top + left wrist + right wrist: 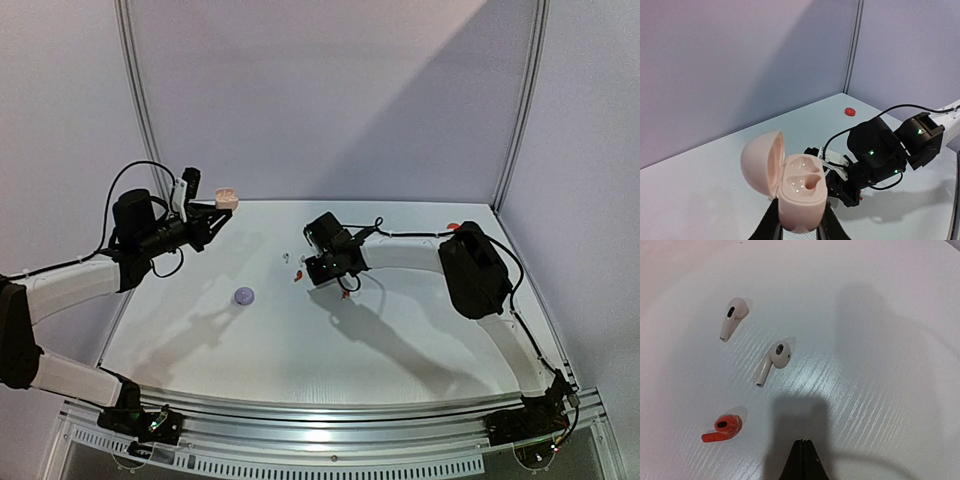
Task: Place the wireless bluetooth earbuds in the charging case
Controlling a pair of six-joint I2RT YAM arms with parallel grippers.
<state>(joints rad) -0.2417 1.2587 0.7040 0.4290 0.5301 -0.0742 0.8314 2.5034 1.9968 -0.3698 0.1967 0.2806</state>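
Left claw [800, 222] is clamped on the open pink charging case [801, 192] and holds it in the air over the far-left part of the tabletop [400, 345]. The lid is tipped back and both seats are empty. Right claw [802, 462] has its fingers pressed together w/ nothing seen between them. It hovers just above three buds lying flat near the tabletop centre, each apart from the others: the upper white earbud [733, 316], the lower white earbud [774, 359] and the red earbud [721, 427].

Step in hand, I judge: pick one bud. To do it well, the right claw must first open, then come down over the bud's round head, not the thin stem, bc such a small smooth thing can slip or flick away. Left arm should hold the case level, seats facing up.

Surface: white, glossy, w/ faint grain and strong arm shadows. A lilac round case [243, 295] lies on the left side, and a small red round thing [850, 111] at the far right. Room: plain pale walls w/ metal corner posts.
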